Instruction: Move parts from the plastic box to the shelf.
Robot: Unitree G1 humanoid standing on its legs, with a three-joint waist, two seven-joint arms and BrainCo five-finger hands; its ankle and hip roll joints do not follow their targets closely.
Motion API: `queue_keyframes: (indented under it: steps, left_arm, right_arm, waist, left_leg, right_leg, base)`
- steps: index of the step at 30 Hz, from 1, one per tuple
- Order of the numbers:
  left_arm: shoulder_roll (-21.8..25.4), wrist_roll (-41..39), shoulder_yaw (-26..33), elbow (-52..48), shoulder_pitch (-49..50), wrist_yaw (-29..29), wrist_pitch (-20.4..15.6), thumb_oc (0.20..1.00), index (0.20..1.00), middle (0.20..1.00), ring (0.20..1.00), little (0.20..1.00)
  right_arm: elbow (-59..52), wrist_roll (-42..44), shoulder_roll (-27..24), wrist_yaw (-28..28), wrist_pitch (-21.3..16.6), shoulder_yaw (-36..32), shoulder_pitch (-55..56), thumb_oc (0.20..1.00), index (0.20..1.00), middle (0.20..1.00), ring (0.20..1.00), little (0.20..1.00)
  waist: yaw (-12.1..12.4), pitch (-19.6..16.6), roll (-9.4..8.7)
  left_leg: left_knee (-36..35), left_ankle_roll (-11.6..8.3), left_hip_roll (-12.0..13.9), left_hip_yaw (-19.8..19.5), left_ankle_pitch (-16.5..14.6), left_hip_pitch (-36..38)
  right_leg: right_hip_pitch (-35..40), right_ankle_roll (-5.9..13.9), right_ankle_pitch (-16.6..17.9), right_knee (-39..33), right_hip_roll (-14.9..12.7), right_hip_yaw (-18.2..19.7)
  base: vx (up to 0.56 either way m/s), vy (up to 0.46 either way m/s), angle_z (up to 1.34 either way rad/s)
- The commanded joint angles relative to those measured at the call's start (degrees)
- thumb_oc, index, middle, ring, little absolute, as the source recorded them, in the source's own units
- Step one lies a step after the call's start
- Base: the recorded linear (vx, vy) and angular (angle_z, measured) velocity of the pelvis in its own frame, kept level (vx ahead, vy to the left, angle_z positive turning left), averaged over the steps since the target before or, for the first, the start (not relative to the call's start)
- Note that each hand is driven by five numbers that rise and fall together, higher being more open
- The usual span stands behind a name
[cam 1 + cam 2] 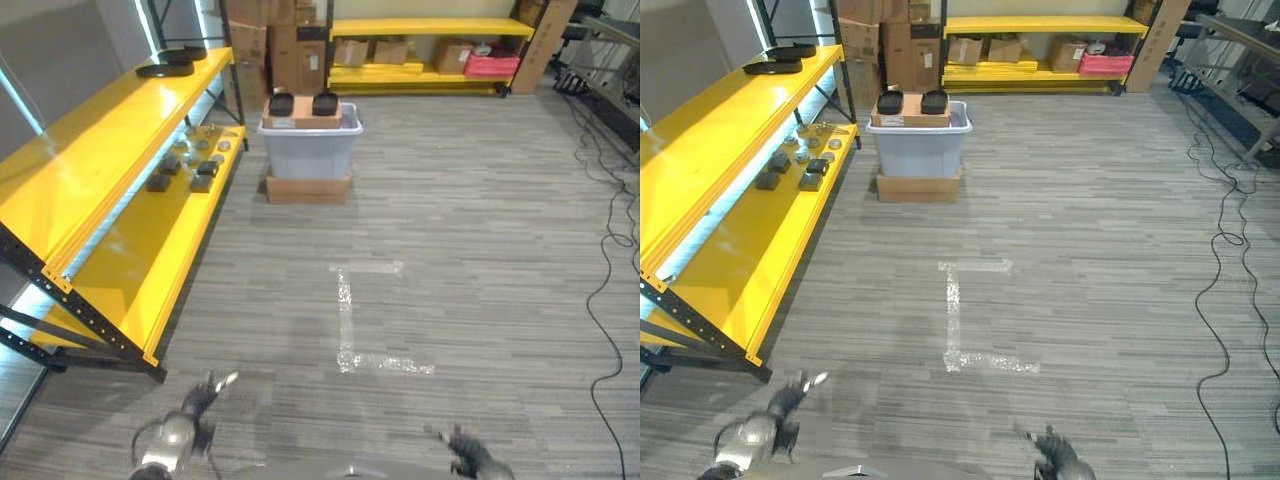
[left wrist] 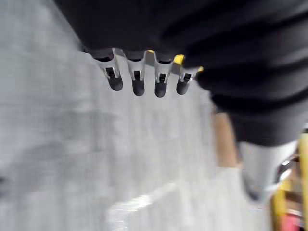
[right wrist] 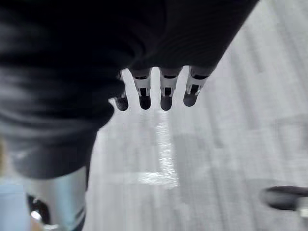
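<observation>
Two parts (image 1: 303, 104) on plastic box (image 1: 310, 145), two shelves (image 1: 120, 190)

Head eyes share the floor (image 1: 480, 200); wrist views probably face it closely

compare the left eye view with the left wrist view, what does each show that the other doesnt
The left eye view alone takes in the grey plastic box on its cardboard carton, two black parts on top of it, the yellow shelf with small dark parts on its lower level, and the right hand low by the bottom edge. The left wrist view alone gives a close look along the left hand's straight, empty fingers. Both show the left hand, the grey plank floor and the pale tape mark.
</observation>
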Motion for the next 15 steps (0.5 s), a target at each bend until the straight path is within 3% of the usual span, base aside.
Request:
queue_keyframes:
  steps: [1,4,6,8,15]
  left_arm:
    - [1.65,-4.61,-0.41,-2.76,-5.6,3.47,-6.06,1.0,1.0,1.0,1.0,1.0]
    - [2.11,-5.31,0.04,-5.96,-6.09,3.91,-6.56,1.0,1.0,1.0,1.0,1.0]
    - [4.28,-8.19,2.01,-19.24,-6.89,4.82,-8.72,1.0,1.0,1.0,1.0,1.0]
    - [5.28,-8.15,4.55,-27.76,-5.75,5.8,-10.3,1.0,1.0,1.0,1.0,1.0]
    - [7.87,-4.56,6.36,-36.16,-4.84,6.72,-11.25,1.0,1.0,1.0,1.0,1.0]
  right_arm:
    - [-7.7,-4.64,-4.37,-4.37,-4.93,-0.52,-2.93,1.0,1.0,1.0,1.0,1.0]
    - [-11.48,-5.3,-4.88,-4.84,-5.48,-0.88,-3.2,1.0,1.0,1.0,1.0,1.0]
    - [-27.83,-6.57,-5.48,-6.71,-8.28,-4.94,-3.85,1.0,1.0,1.0,1.0,1.0]
    - [-36.01,-10.72,-5.73,-8.87,-9.58,-7.9,-4.23,1.0,1.0,1.0,1.0,1.0]
    - [-46.33,-14.9,-5.07,-9.94,-10.76,-10.38,-4.24,1.0,1.0,1.0,1.0,1.0]
  waist:
    - [0.44,-1.1,0.74]
    - [0.48,-0.98,0.69]
    - [0.74,-0.11,0.68]
    - [1.12,0.71,0.48]
    - [1.51,3.04,-0.03]
  left_leg:
    - [3.01,-6.32,4.76,-0.48,-7.51,4.14]
    - [3.16,-6.24,4.77,-0.53,-7.58,4.07]
    - [4.03,-5.71,4.72,-0.29,-8.03,3.9]
    - [5.06,-5.16,4.59,-0.31,-8.64,3.53]
    - [8.01,-3.28,3.54,-0.4,-10.82,1.13]
  right_leg:
    - [-0.15,11.34,-4.35,0.25,-3.3,5.23]
    - [-0.28,11.37,-4.31,0.39,-3.31,5.37]
    - [-0.51,11.58,-4.23,0.95,-3.54,5.55]
    - [-0.88,11.74,-4.39,1.81,-3.86,5.48]
    - [-4.27,12.34,-4.65,5.68,-5.48,6.12]
  base:
    - [-0.01,0.001,-0.07]
    - [-0.01,0.002,-0.06]
    - [0.0,0.041,-0.06]
    - [0.0,0.052,-0.06]
    - [-0.02,0.061,-0.03]
